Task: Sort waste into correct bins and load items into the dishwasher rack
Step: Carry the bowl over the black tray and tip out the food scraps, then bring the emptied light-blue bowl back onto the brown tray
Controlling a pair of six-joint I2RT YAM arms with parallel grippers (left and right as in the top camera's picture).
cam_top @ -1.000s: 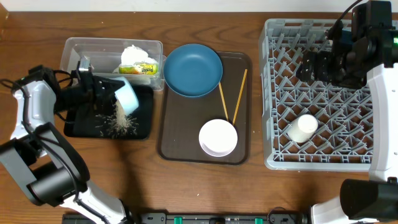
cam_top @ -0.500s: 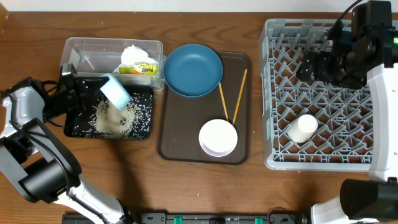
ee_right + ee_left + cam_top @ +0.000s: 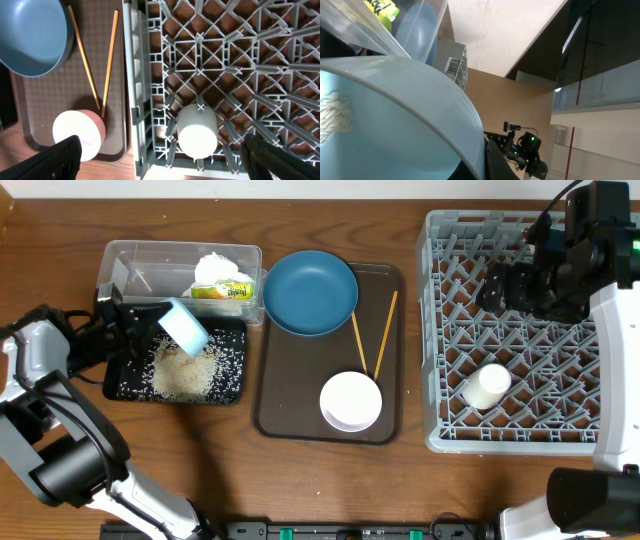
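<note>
While my left pincer (image 3: 148,332) clamps the tipped light blue bowl (image 3: 186,327) over the black tray (image 3: 236,328), rice (image 3: 185,372) lies there. The napkin (image 3: 218,268) and wrapper (image 3: 222,291) sit in the tub (image 3: 130,255), and the cup (image 3: 487,386) in the rack (image 3: 432,330). My right pincer (image 3: 160,150) gapes empty. The plate (image 3: 310,292), white bowl (image 3: 351,401) and chopsticks (image 3: 385,330) await loading.

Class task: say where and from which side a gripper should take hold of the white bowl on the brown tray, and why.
Pinch the rim of the white bowl from above, at the edge away from the chopsticks, whose tips lie close against its rim. It is round and seems to sit open upward, so a rim pinch likely suits.
</note>
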